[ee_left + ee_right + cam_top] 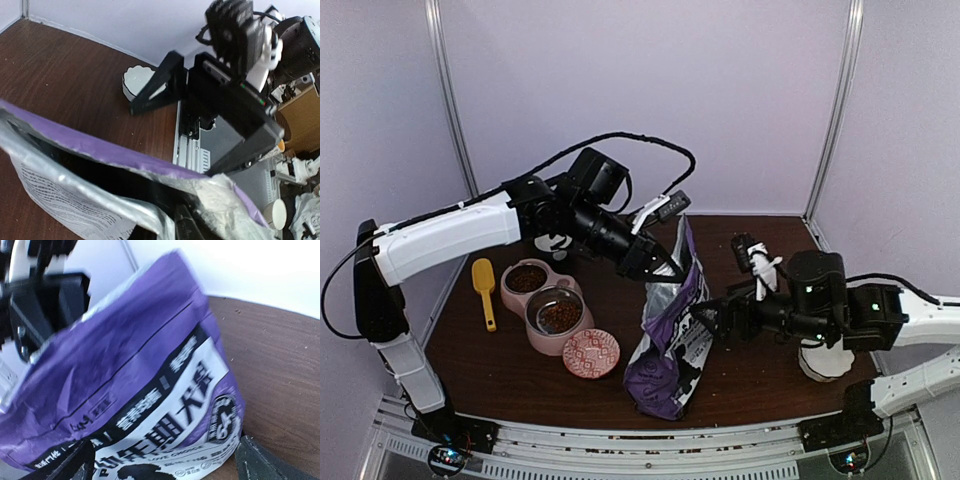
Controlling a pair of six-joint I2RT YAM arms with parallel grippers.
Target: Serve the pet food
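Note:
The purple pet food bag (670, 335) stands at the table's middle, its top open. My left gripper (660, 264) is at the bag's top rim; in the left wrist view one dark finger (187, 222) sits inside the silver-lined mouth, and the gripper (186, 220) is slightly open at the bag rim (100, 150). My right gripper (705, 320) is open against the bag's right side; its fingers (75, 465) straddle the bag's labelled front (150, 405). Brown kibble (560, 316) lies in both steel bowls of the pink feeder (510, 298).
A yellow scoop (483, 290) lies left of the feeder. A pink patterned dish (591, 353) sits in front of it. A white cup (823, 362) stands under the right arm. Walls close the back and sides.

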